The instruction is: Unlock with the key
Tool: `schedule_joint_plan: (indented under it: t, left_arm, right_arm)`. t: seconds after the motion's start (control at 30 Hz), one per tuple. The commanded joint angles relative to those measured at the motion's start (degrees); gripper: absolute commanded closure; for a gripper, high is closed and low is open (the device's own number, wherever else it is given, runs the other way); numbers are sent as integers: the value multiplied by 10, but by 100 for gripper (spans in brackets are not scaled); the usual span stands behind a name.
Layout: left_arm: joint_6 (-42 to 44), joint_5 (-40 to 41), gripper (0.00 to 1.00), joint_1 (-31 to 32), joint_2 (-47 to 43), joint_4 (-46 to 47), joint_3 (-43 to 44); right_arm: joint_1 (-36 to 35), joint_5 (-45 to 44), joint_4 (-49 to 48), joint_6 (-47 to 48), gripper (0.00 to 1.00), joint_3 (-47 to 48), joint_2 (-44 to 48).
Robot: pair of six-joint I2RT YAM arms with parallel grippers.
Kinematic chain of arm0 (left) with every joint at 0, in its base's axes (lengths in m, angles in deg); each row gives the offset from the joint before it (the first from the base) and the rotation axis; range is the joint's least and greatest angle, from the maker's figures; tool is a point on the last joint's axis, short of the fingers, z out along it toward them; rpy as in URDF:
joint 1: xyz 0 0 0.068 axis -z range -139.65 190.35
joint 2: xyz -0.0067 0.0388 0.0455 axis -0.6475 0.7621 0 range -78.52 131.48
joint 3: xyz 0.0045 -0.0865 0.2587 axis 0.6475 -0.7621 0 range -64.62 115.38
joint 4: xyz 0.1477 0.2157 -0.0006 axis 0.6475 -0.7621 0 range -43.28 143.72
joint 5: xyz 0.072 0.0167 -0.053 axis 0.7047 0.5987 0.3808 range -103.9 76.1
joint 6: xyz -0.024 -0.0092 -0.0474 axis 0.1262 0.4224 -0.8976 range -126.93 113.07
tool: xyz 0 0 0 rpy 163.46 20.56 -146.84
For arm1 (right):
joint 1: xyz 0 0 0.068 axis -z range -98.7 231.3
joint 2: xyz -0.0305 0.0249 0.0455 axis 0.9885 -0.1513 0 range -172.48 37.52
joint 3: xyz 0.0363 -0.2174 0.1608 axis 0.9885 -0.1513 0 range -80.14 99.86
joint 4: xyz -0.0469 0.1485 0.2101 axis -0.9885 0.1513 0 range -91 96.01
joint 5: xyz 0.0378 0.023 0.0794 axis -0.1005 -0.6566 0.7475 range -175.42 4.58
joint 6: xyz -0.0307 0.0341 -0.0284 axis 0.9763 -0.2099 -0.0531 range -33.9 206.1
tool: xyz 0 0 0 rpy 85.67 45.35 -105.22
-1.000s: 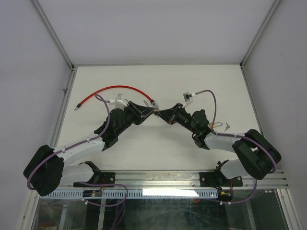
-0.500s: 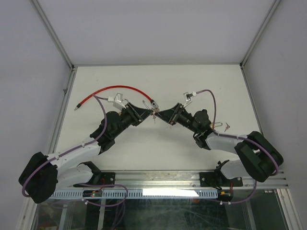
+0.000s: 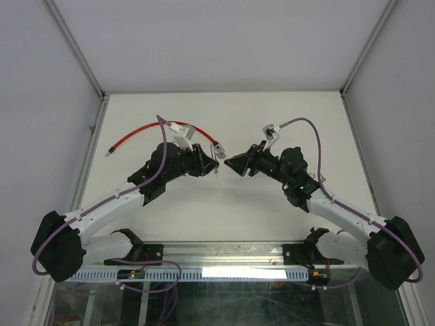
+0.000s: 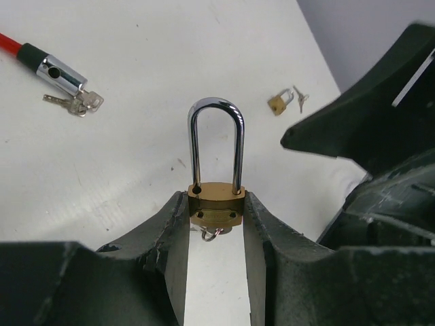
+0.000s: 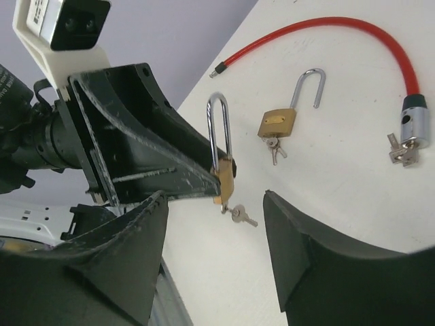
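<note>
My left gripper (image 4: 216,210) is shut on the brass body of a padlock (image 4: 216,206) with a tall chrome shackle (image 4: 216,109), held above the table. A small silver key (image 5: 239,215) hangs on a ring under the padlock body (image 5: 226,178), and nothing grips it. In the left wrist view only the ring (image 4: 212,234) shows. My right gripper (image 5: 214,198) stands open just in front of the padlock, its fingers to either side of the key and clear of it. From the top view the two grippers, left (image 3: 215,163) and right (image 3: 230,163), meet tip to tip mid-table.
A red cable lock (image 3: 156,128) curves across the far left; its chrome head (image 5: 410,129) has keys in it. A second brass padlock (image 5: 277,123) lies with its shackle swung open and keys attached. Another small padlock (image 4: 276,103) and key (image 4: 300,99) lie further right.
My right gripper has opened, let go of the key and drawn back a little. The key now dangles under the padlock. My left arm has shifted and turned, still holding the padlock.
</note>
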Motion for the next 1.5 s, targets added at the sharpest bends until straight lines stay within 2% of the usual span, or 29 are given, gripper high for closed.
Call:
schedule_joint_plan:
  t: [0.0, 0.27, 0.37, 0.53, 0.7, 0.77, 0.87, 0.9, 1.03, 1.13, 1.27, 1.4, 1.47]
  left_arm:
    - [125, -47, 100, 22, 16, -32, 44]
    - [150, -35, 100, 55, 39, -43, 63]
    - [150, -34, 100, 55, 36, -43, 65]
    - [147, -43, 99, 55, 33, -34, 60]
    - [141, -52, 95, 55, 31, -25, 55]
    - [135, -44, 89, 55, 29, -25, 51]
    - [118, -17, 69, 55, 21, -28, 43]
    - [111, -4, 64, 54, 18, -29, 39]
    - [80, 60, 47, 48, 10, -46, 27]
    - [60, 66, 33, 34, 1, -46, 12]
    - [46, 43, 16, 25, -14, -32, -2]
    - [32, -25, 7, 25, -18, 23, -27]
    - [21, -27, 5, 25, -16, 34, -37]
  right_arm:
    - [1, 1, 49, 58, 38, 65, -13]
    - [0, 26, 44, 49, 37, 107, -79]
    - [0, 30, 45, 45, 41, 109, -97]
    - [-1, 54, 40, 42, 54, 105, -112]
    - [-1, 67, 28, 47, 76, 95, -111]
    - [0, 68, 27, 47, 86, 91, -108]
    - [0, 67, 29, 45, 99, 84, -98]
    - [0, 66, 29, 44, 100, 81, -94]
    - [0, 63, 29, 37, 100, 70, -80]
    - [0, 59, 26, 29, 100, 59, -74]
    - [0, 44, 19, 18, 100, 46, -74]
    - [0, 14, 42, 16, 100, 45, -79]
    - [0, -3, 67, 20, 100, 48, -83]
